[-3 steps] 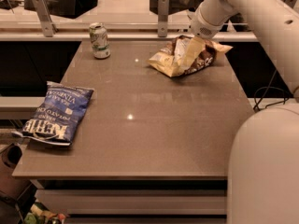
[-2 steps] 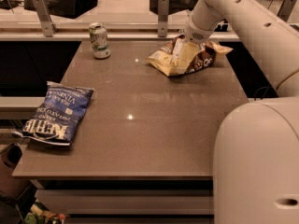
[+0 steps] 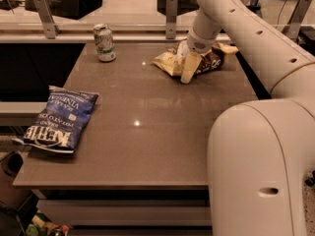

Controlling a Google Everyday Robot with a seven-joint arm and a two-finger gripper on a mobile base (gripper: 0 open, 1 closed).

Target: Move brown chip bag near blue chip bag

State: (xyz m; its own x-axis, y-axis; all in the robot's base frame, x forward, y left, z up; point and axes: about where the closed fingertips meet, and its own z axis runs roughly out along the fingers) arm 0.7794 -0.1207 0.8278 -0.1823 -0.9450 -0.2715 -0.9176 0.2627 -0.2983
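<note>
Gripper (image 3: 188, 69) is at the brown chip bag (image 3: 166, 63); hold cannot be told. The bag lies well apart from the blue chip bag (image 3: 61, 119); the move is outstanding.

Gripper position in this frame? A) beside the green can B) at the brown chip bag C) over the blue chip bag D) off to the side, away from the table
B: the gripper sits at the brown chip bag on the table's far right part, well apart from the blue chip bag and the can.
</note>
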